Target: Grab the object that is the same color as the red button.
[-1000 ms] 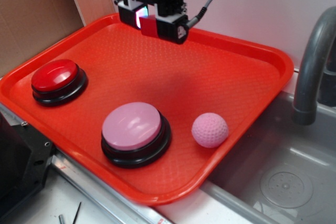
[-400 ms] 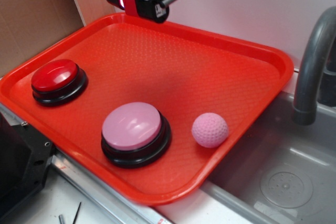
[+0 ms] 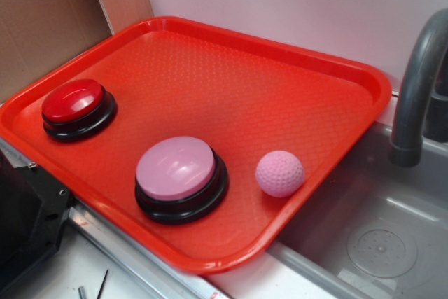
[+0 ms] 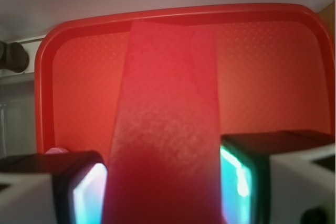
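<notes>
Gripper (image 4: 160,182) is clenched on the red cube (image 4: 165,129), which fills the gap between both fingers (image 4: 86,195) in the wrist view. It hangs high over the tray (image 3: 315,103), nearly out of the exterior shot. To finish well: keep squeeze constant, no jerks, cube looks centred so no regrip needed. Red button (image 3: 72,100) sits near left, pink button (image 3: 175,167) and ball (image 3: 280,173) near edge, all untouched. Versus a second ago: the gripper has risen and shifted left; nothing on the tray moved.
</notes>
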